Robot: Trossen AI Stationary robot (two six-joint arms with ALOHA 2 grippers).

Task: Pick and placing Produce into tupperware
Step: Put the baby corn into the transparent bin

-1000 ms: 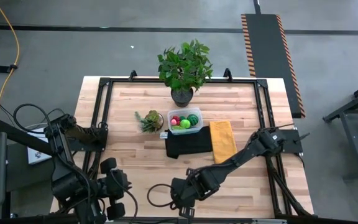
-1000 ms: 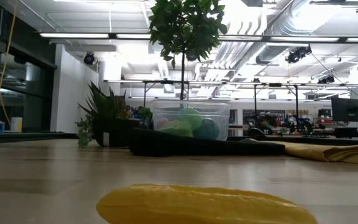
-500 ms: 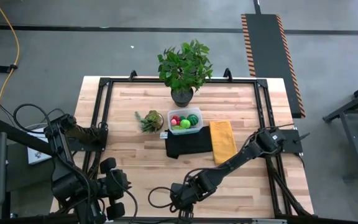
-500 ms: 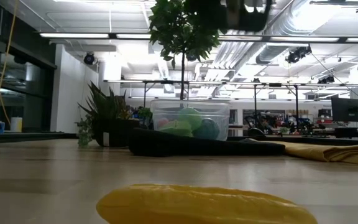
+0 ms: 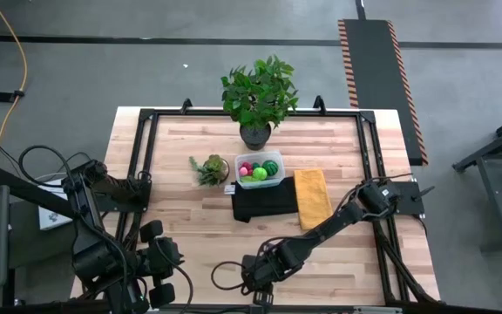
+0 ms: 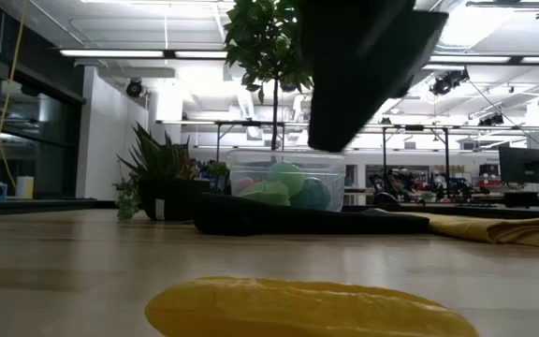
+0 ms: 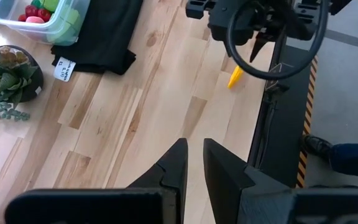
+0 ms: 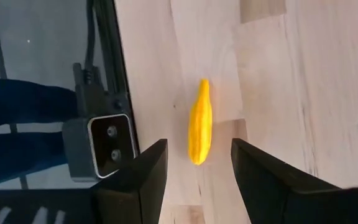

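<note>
My right pincer (image 8: 194,168) has dropped into the low view since a moment ago, its dark bulk now hanging above the long yellow toy piece (image 8: 199,122) at the table's near edge; its jaws stand apart, released, empty, straddling the piece from above without touching it; the piece lies flat on the pale wooden table (image 5: 190,209), just beside the black frame rail; the small clear plastic tupperware box (image 5: 260,169) sits well apart toward the far side, already holding red, pink and green toy produce (image 5: 257,170), resting against the folded black cloth (image 5: 264,202); my left pincer (image 7: 193,163) waits clenched, empty, at the near left corner; by my reckoning the grasp comes next.
</note>
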